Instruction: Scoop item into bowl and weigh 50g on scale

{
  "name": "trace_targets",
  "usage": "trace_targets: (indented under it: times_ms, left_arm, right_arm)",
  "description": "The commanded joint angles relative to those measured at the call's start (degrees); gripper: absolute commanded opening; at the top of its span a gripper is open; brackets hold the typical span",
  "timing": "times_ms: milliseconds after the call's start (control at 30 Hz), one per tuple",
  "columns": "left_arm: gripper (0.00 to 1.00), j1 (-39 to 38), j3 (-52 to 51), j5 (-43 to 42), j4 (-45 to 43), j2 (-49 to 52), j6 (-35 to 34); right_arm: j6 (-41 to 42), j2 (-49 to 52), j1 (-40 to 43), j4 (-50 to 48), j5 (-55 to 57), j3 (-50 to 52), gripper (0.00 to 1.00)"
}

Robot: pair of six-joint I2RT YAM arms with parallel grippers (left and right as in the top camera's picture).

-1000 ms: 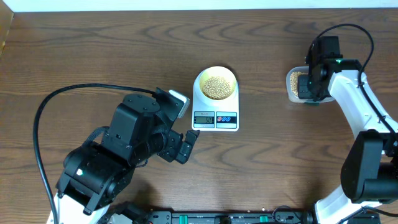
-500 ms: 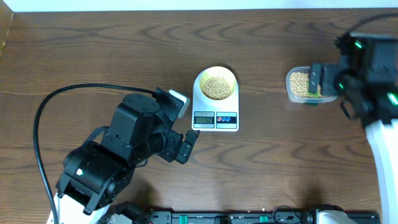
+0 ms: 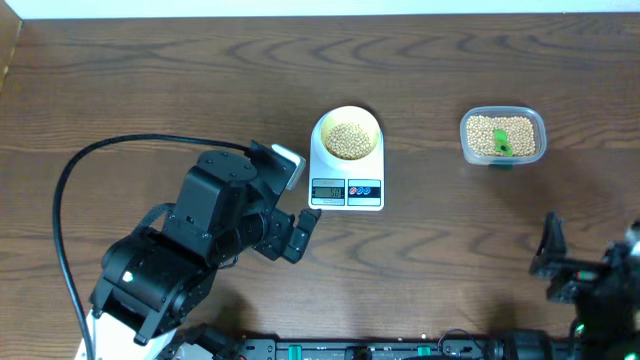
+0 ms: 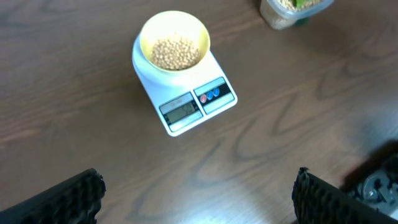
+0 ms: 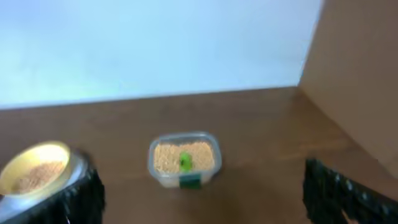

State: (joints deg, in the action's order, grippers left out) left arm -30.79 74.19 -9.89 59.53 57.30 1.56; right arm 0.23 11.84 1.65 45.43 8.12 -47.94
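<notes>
Left gripper [image 4: 199, 202] first: it's spread wide, fingers [image 4: 71, 196] sitting at the two bottom corners of the wrist view, with nothing between them and nothing touching them. It hangs near the scale [image 3: 346, 190], just off the corner of its display end on the left-arm side, close but apart.

Right gripper [image 5: 202, 199] is the same deal: wide open and empty, not touching anything. It's well apart from the scale, way out past the display end and far over on the right-arm side.

The beans [image 3: 348, 140] are a loose tan heap in the pale yellow bowl [image 3: 323, 128], and the bowl sits right on the scale's platform, at the end away from the display [image 3: 328, 190]. I can't read the numbers, they're too small. The red and blue buttons [image 3: 364, 190] are right beside the display.

There are more beans in a clear container [image 3: 464, 140], which stands well apart from the scale on its right-arm side, about level with the bowl. A small green scoop-looking thing [image 3: 502, 143] lies on top of the beans in there. Everything rests on a brown wood-grain surface [image 3: 150, 80].
</notes>
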Motion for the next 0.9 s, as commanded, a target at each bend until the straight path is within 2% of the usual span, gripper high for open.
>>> trace_targets:
  times_ms: [0,33,133,233,367,500,867]
  left_arm:
    - [0.99,0.13,0.28,0.72,0.02,-0.07,0.76]
    - [0.99,0.13,0.28,0.72,0.04,-0.07,0.79]
    - [0.99,0.13,0.28,0.72,0.04,-0.07,0.79]
    - [0.99,0.13,0.31,0.72,0.02,-0.07,0.79]
    - [0.99,0.13,0.31,0.72,0.02,-0.07,0.76]
    - [0.99,0.13,0.28,0.72,0.02,-0.07,0.79]
    - [0.99,0.13,0.28,0.72,0.02,-0.07,0.76]
  right_arm:
    - [0.15,-9.35,0.13,-7.82,3.34,10.32,0.99]
    - [0.13,-11.8,0.2,-11.52,3.37,14.38,0.99]
    - [0.15,-9.97,0.17,-15.67,0.09,19.67,0.99]
    - [0.15,-10.01,0.17,-24.79,-8.61,28.24,0.99]
    - [0.31,-10.01,0.17,-30.38,-12.72,34.56,0.99]
    - [5.05,-10.01,0.17,-30.8,-13.25,37.29,0.99]
    - [5.11,-9.92,0.17,-26.18,-13.2,42.14,0.99]
